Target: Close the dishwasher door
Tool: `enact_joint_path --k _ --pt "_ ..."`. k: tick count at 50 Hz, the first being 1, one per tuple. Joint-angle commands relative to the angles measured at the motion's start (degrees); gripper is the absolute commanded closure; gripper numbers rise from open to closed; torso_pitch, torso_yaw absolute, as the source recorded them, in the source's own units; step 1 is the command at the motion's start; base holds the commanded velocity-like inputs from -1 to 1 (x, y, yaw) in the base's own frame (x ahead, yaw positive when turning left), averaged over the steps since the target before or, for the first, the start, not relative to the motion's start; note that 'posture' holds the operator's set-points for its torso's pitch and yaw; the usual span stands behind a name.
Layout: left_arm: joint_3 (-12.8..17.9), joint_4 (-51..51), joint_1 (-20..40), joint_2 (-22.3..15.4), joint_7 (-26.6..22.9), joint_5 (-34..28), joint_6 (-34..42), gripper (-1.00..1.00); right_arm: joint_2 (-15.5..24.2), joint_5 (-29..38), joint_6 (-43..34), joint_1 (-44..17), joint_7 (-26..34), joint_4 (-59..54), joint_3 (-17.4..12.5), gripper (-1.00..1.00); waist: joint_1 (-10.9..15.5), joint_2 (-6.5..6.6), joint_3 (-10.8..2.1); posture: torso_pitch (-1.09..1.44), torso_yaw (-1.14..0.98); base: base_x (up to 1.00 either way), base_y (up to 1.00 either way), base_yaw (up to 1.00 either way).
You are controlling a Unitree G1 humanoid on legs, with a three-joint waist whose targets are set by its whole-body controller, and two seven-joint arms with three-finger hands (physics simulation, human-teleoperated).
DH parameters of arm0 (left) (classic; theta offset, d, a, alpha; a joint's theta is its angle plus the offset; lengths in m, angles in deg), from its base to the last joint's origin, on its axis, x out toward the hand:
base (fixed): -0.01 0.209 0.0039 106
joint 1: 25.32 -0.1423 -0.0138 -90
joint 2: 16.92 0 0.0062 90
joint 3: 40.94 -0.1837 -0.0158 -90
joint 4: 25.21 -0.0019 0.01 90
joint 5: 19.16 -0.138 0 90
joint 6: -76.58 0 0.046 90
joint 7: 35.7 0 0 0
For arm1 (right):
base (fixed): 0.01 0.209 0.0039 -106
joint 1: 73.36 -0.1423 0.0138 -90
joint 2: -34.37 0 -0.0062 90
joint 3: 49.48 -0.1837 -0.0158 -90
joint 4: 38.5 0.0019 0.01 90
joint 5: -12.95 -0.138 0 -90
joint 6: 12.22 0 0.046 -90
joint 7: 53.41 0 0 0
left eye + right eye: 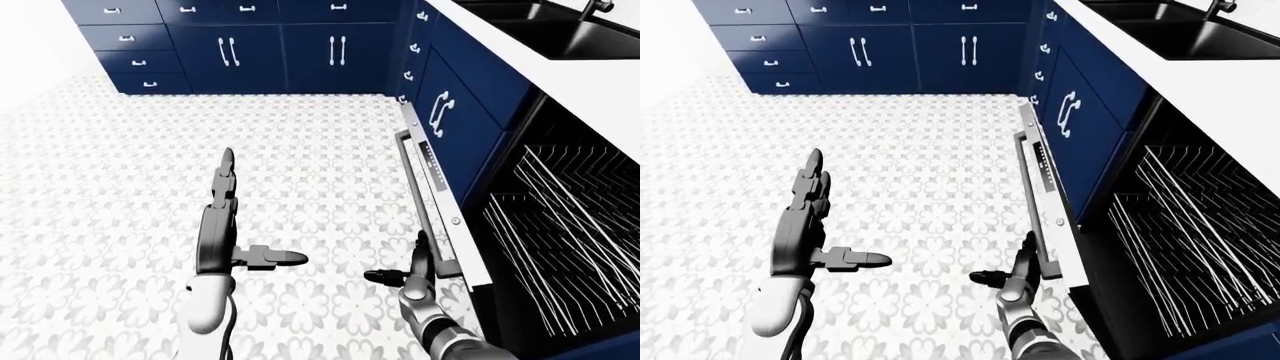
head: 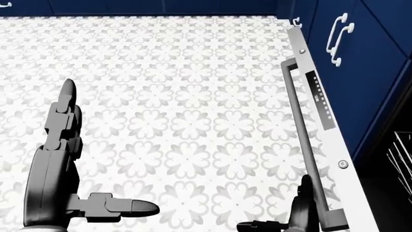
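Our right hand (image 1: 405, 274) sits low in the left-eye view, fingers spread and upright, thumb jutting to the left; it grips nothing. Its upright fingers (image 2: 303, 203) stand just beside the lower end of the handle bar (image 2: 303, 130) of the dishwasher door (image 1: 432, 196), which hangs open and runs up and away from the hand along its right side. Whether the fingers touch the bar we cannot tell.

Well to the left of the right hand, our left hand (image 1: 222, 225) is held up flat, fingers straight and together, thumb pointing right toward the other hand. It too is open and holds nothing.

The head view looks steeply down and gives us the door's steel edge, its dark control strip (image 2: 320, 99) and the bar in close detail, with only a sliver of rack at the right edge. The eye views show what it does not: to the right of the right hand the dishwasher's dark cavity with its wire rack (image 1: 1180, 225), above that a white counter (image 1: 1200, 82) with a black sink (image 1: 580, 30), and blue cabinets (image 1: 280, 56) across the top.

Between and beyond our hands lies patterned tile floor (image 2: 180, 96), bare from the left hand over to the door's edge. The door's long edge bounds the room on the right hand's right side; the cabinet row bounds it far above both hands.
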Motion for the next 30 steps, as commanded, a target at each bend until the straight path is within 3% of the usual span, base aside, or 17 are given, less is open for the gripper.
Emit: enact_joint_path --k 1,6,30 --pt "0.0 2.5 1.0 -0.1 0.2 -0.1 -1.4 -1.00 3.0 -2.0 -0.6 -0.9 -4.9 1.3 -2.0 -1.00 -0.8 -0.21 -0.97 0.00 0.00 0.00 0.00 0.00" --pt "-0.1 2.6 1.0 0.0 0.2 -0.2 -1.3 -1.00 3.5 -0.9 -1.7 -0.8 -7.8 1.3 -1.6 -1.00 -0.8 -0.23 -0.94 0.00 0.00 0.00 0.00 0.00" --pt "0.2 2.1 0.8 -0.1 0.3 0.0 -2.0 -1.00 5.1 0.3 -1.3 0.6 -9.8 1.3 -1.8 -1.00 -0.6 -0.53 -0.89 0.00 0.00 0.00 0.00 0.00"
